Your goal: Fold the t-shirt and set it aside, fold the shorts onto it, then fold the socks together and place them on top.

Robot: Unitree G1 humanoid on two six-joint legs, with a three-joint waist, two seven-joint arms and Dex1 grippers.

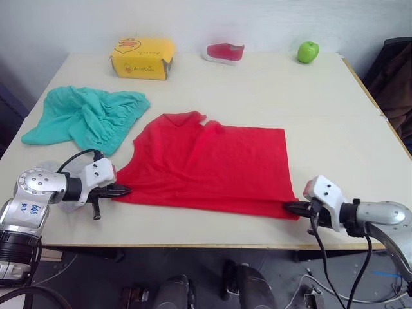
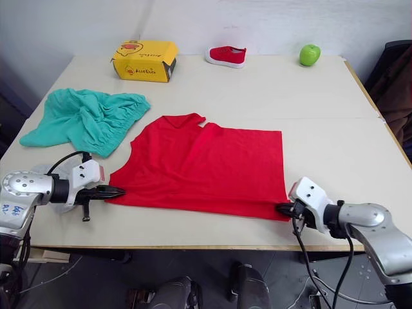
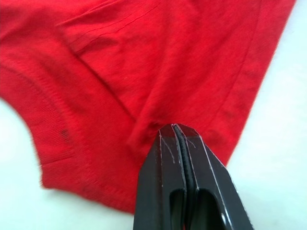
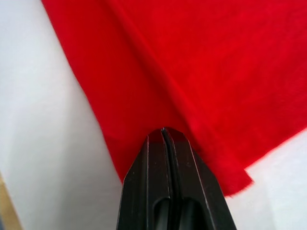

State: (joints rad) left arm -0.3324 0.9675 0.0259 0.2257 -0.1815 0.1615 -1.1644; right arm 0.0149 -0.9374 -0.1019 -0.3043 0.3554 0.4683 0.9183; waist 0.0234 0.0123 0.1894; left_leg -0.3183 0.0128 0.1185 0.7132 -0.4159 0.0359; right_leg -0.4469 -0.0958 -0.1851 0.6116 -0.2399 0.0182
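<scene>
T-shirt (image 1: 209,164) beside shorts (image 1: 87,118), table (image 1: 270,84)

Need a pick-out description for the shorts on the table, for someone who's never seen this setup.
Start at the table and find the big red t-shirt spread flat near the front edge. Look just beyond its collar end, toward the robot's left, below the yellow box: the shorts lie there in a rumpled heap. They are the one teal-green garment, with a gathered elastic waist.
</scene>
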